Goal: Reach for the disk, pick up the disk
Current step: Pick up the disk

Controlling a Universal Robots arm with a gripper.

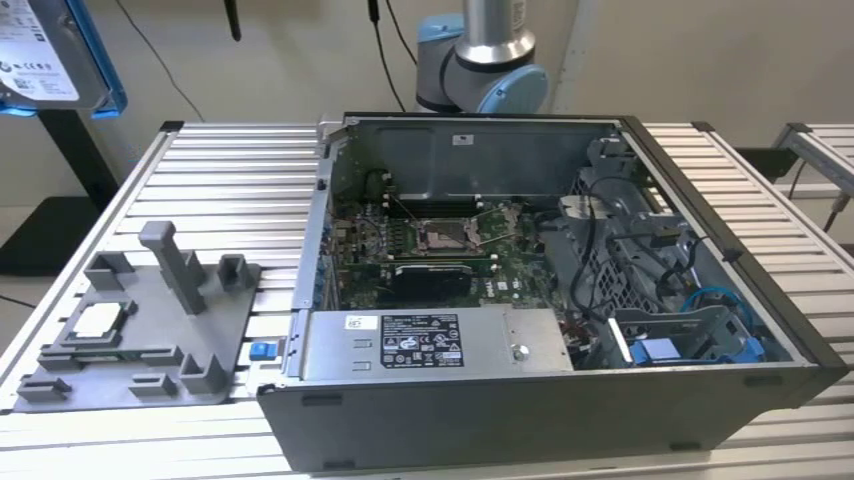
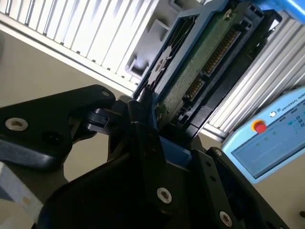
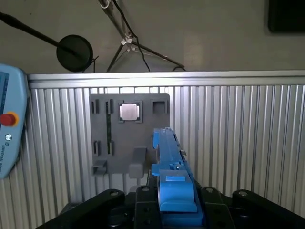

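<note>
Jaws are closed on the disk [image 3: 169, 157] and hold it edge-on, probably so it stays firm between them. You have it in the air above the table [image 3: 238, 119], over the grey fixture [image 3: 109, 143] near one corner, touching nothing.

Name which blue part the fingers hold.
The silver metal hard drive with blue plastic rails, not the bare blue bracket inside the grey computer case.

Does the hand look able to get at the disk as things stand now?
Yes, it seems so: the hand is shut on the disk at its blue rails, with nothing between them.
</note>
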